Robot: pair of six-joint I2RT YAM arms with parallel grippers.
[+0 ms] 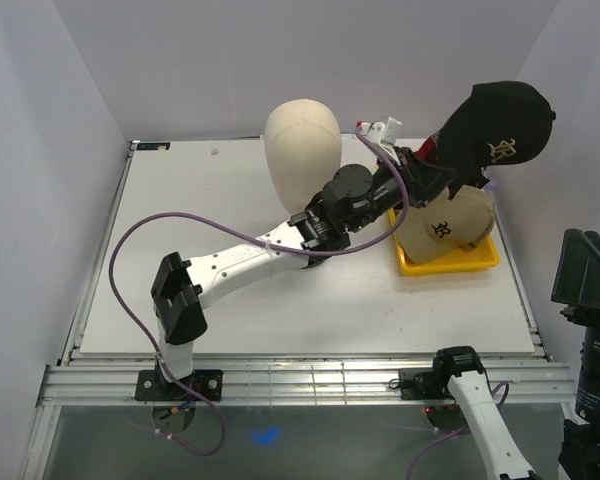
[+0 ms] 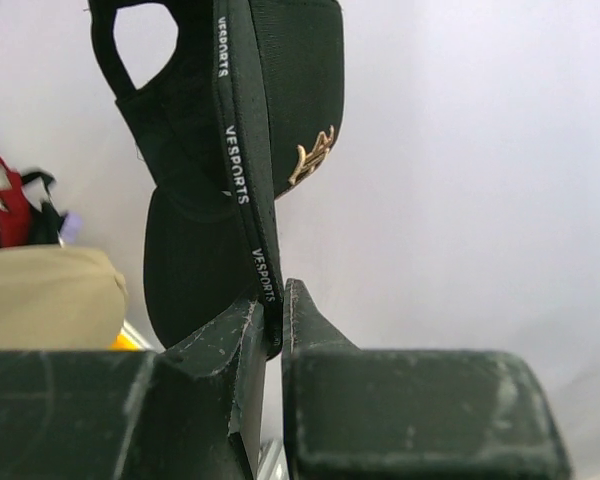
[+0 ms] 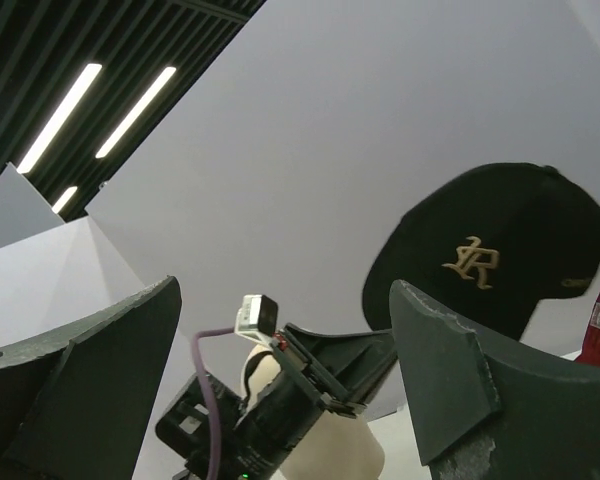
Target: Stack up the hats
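Well, the black cap with the gold R hangs in the air above the tan cap, which lies in the yellow tray at the far right of the tabletop. My left pincer is clamped on the black cap's inner band, its arm reaching past the mannequin head. My right pincer stands wide apart, holding nothing, tilted up toward the raised cap.

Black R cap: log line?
left end effector: holds black R cap aloft | tan cap: yellow tray | right end effector: open
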